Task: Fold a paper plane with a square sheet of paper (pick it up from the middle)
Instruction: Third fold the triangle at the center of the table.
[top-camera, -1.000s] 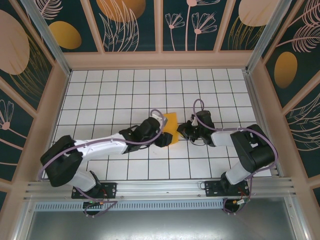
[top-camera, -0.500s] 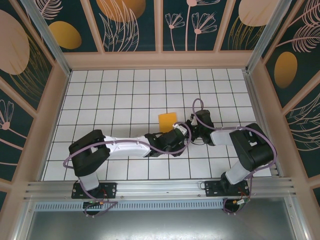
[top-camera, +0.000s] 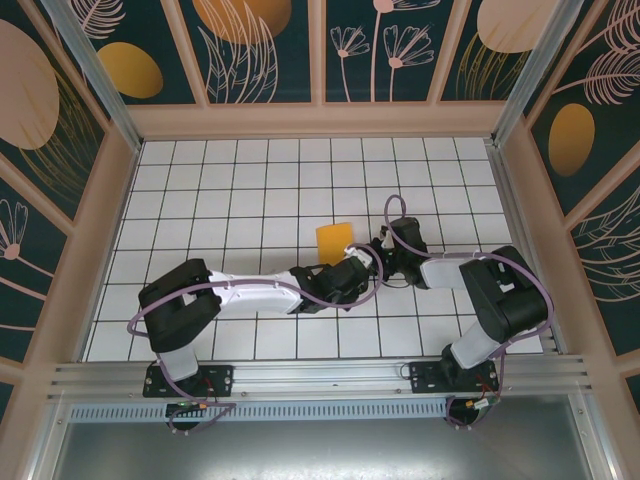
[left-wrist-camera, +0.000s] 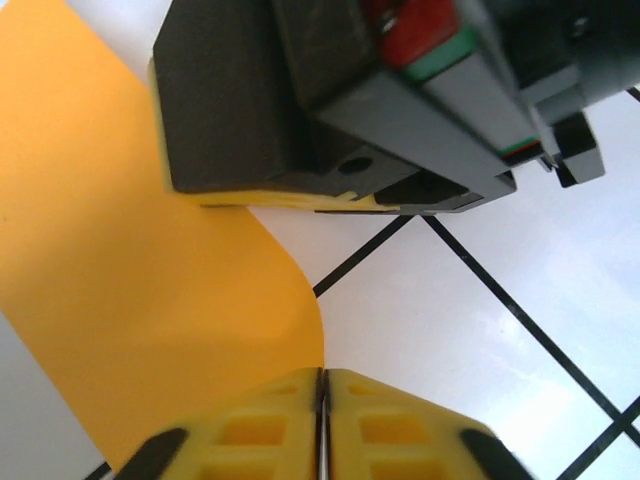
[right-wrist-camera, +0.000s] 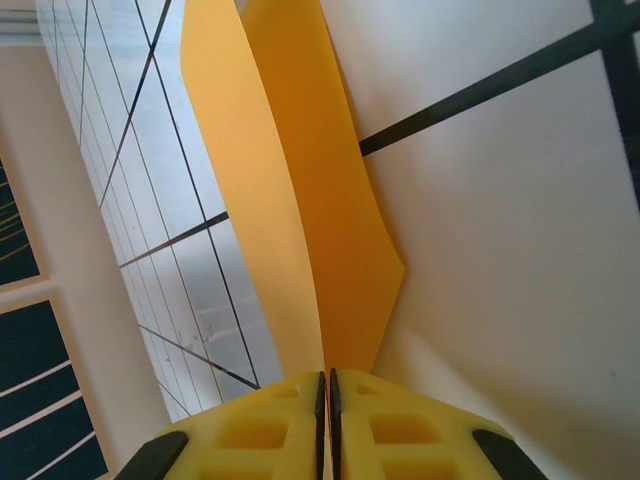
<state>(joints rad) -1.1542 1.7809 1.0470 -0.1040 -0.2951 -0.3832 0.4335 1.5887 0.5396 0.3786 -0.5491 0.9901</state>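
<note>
The square sheet of paper (top-camera: 333, 242) is orange-yellow and folded over, lying on the white grid table's middle. In the right wrist view its two layers (right-wrist-camera: 300, 180) rise from my right gripper (right-wrist-camera: 327, 395), which is shut on their near edge. My left gripper (left-wrist-camera: 322, 400) is shut too, with the curved edge of the paper (left-wrist-camera: 130, 280) running into its seam. The right gripper's dark fingers (left-wrist-camera: 240, 110) sit just beyond, pressing the same sheet. From above, the left gripper (top-camera: 366, 263) and right gripper (top-camera: 377, 250) meet at the paper's right corner.
The white table (top-camera: 250, 180) with black grid lines is ringed by a low beige wall (top-camera: 320, 120) and patterned panels. The left arm (top-camera: 250, 292) stretches across the near middle; the right arm (top-camera: 470, 275) bends at the right.
The left arm swung from the paper's left side round to its near right corner, beside the right gripper, and its jaws closed. The right gripper stayed in place on the paper.
</note>
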